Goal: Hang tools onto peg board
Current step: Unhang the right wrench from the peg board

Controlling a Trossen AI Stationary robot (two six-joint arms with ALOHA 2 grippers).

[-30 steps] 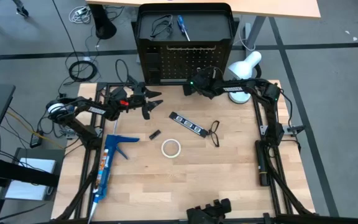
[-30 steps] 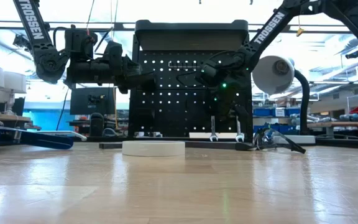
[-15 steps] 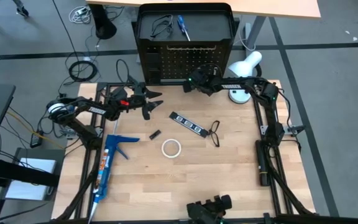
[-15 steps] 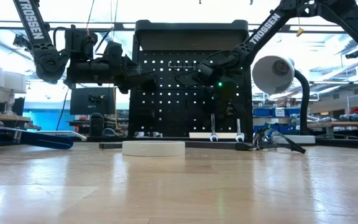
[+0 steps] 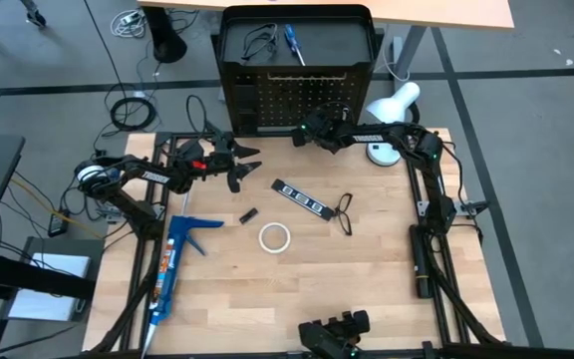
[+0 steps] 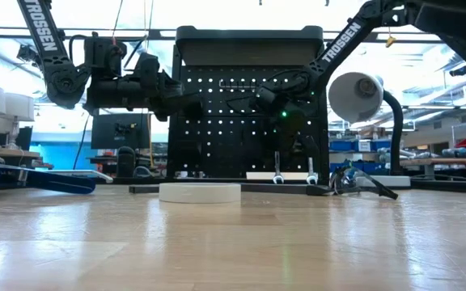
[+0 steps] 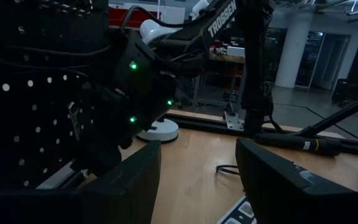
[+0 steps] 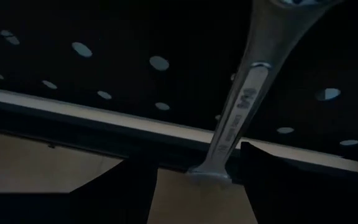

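Observation:
The peg board stands upright at the table's far edge. A silver wrench lies against its face, its lower end at the board's bottom rail. In the low view two wrenches show there. My right gripper is open close in front of the board, fingers either side of that wrench's lower end and clear of it. My left gripper waits open over the far left of the table. A black strip with white marks, a pair of black-framed glasses and a white tape ring lie on the table.
A blue-handled screwdriver and a black wire loop lie on the board's top. A white desk lamp stands at the far right. A blue caulking gun lies along the left edge, a small black piece near the middle.
My right gripper has shifted a little toward the table's left along the face of the peg board, staying open. The wrenches and the things on the table have kept their places.

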